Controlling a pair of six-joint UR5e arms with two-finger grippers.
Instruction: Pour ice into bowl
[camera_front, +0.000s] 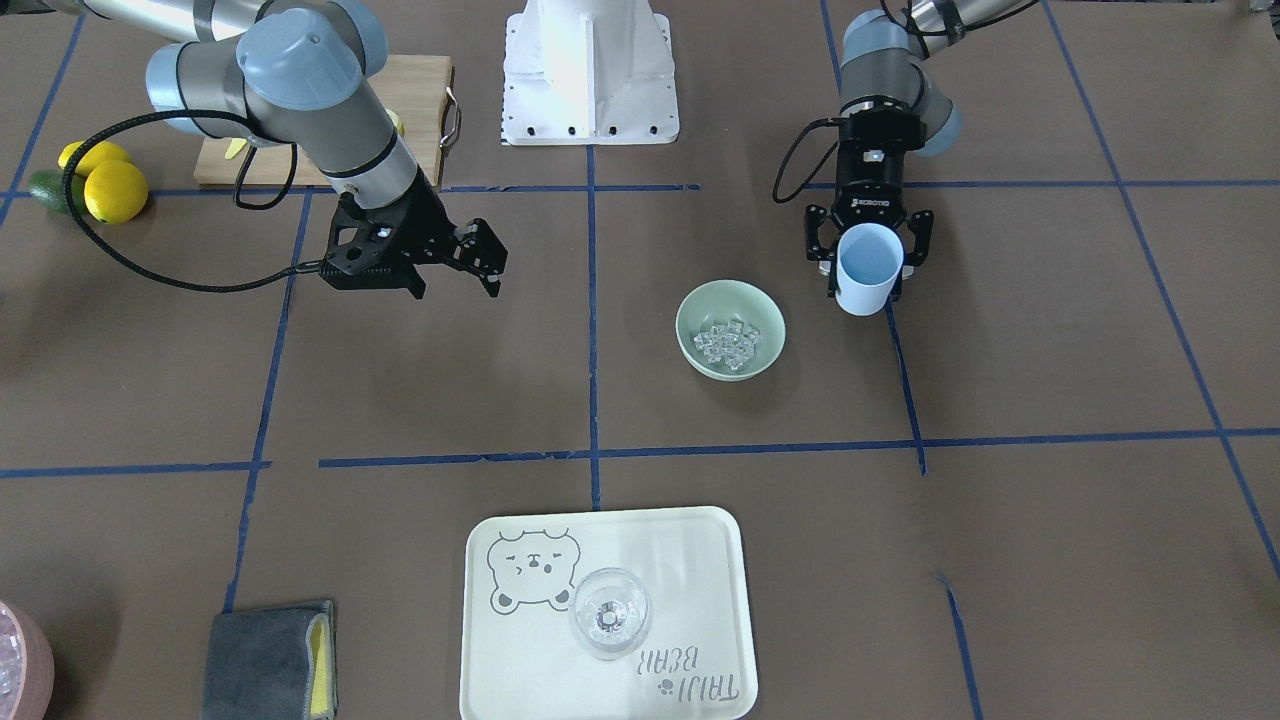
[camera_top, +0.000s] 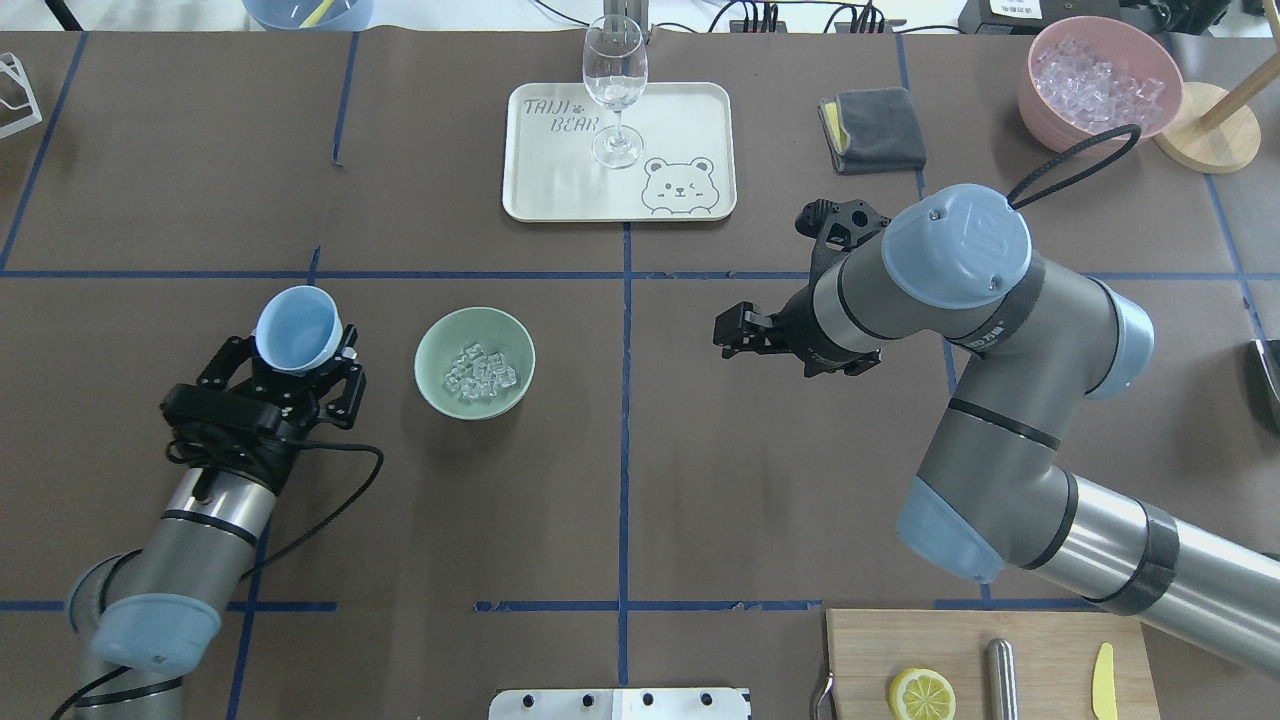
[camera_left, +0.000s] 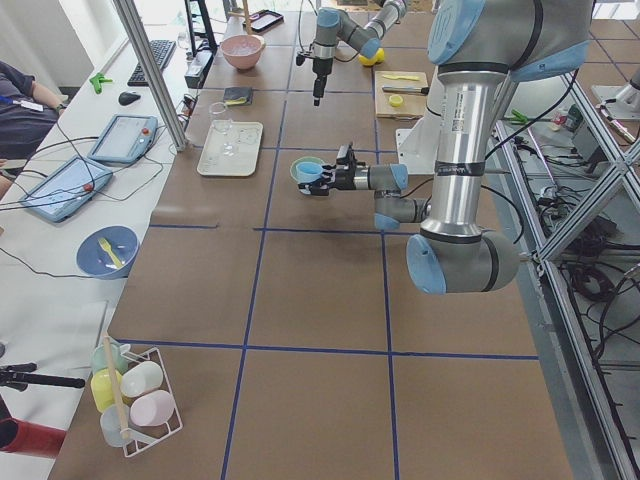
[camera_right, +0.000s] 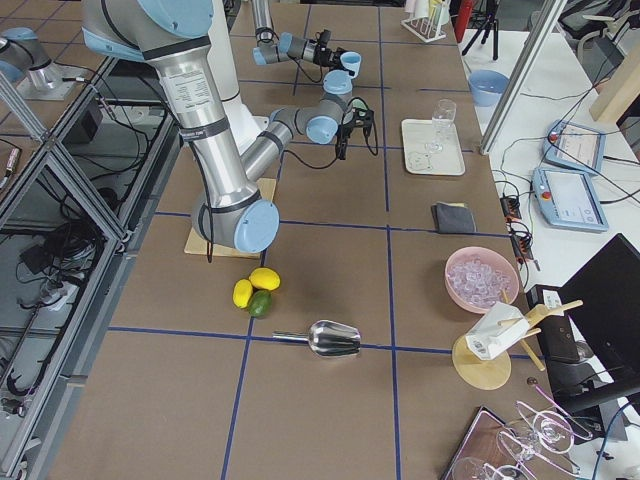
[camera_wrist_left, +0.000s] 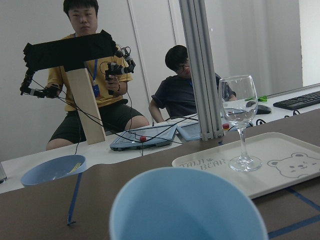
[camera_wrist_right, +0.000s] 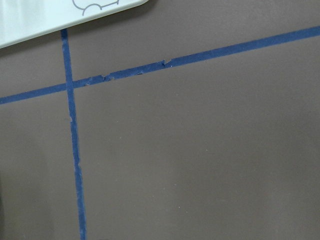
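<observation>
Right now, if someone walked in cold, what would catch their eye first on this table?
First, the left gripper, shut on a light blue cup that looks empty from overhead, right beside the sage-green bowl, with the ice already piled inside it. Next, the right gripper hangs open above the table, and a wine glass stands on the bear tray at the far edge.

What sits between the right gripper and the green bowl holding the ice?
Nothing but bare table. In the overhead view, only one blue tape line crosses the stretch between the right gripper and the bowl.
</observation>
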